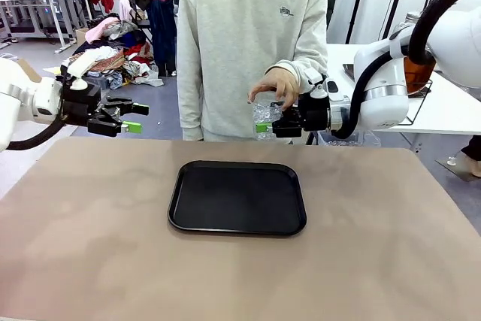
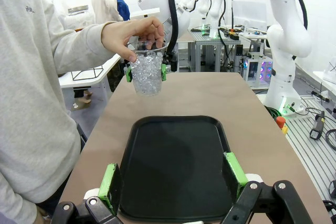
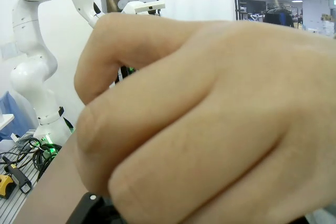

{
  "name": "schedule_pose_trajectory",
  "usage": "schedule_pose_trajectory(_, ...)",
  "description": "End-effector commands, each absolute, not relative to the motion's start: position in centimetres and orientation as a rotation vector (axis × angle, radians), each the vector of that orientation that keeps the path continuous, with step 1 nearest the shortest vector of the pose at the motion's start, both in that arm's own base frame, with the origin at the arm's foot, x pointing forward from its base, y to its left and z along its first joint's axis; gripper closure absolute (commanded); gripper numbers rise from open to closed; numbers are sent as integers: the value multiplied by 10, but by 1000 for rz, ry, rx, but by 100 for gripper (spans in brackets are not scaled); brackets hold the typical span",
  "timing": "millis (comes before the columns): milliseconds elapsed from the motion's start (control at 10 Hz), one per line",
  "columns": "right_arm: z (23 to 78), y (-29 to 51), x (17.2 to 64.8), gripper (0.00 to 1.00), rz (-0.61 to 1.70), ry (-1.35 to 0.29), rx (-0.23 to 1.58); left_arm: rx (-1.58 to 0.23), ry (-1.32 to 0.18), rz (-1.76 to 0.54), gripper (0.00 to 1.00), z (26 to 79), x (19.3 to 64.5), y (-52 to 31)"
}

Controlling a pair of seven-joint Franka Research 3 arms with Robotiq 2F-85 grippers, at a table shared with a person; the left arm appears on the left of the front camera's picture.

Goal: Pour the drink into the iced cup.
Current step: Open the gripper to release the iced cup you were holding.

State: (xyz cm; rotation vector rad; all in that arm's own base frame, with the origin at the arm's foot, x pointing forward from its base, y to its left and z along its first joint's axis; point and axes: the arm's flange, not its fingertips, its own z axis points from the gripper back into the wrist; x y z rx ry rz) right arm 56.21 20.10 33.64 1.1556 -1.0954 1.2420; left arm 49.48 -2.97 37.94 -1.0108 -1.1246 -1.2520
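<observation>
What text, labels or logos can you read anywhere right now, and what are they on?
No text is legible.
A small dark emblem on the chest of the person's grey sweatshirt: too small and blurred to read.
The iced cup, held by the person's hand and the right pincer: no print visible.
The black tray: no markings visible.

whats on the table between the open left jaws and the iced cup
The black tray, lying flat, with bare tan table beyond it up to the iced cup. The left wrist view shows this, looking along the left gripper.
</observation>
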Motion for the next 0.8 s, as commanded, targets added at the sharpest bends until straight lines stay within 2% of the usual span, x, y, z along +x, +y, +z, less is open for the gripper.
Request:
schedule_pose_trajectory(0,337,202,562,26,1245,-1095,1157,-1014,-1129,-1254,0,381,494,-29)
schedule_pose_trajectory(100,336,201,562,26,1242,-1095,1156,-1014,-1129,-1254,0,381,494,-29)
schedule_pose_trajectory(200,337,200,562,16,1240,-1086,1163,-1014,-1129,-1254,0,381,494,-29)
schedule_pose_trajectory(300,337,199,562,0,1239,-1084,1164,-1014,-1129,-1254,0,381,494,-29)
schedule_pose_trajectory(700,344,178,559,0,1204,-1093,1165,-1014,-1129,-1254,0,381,494,-29)
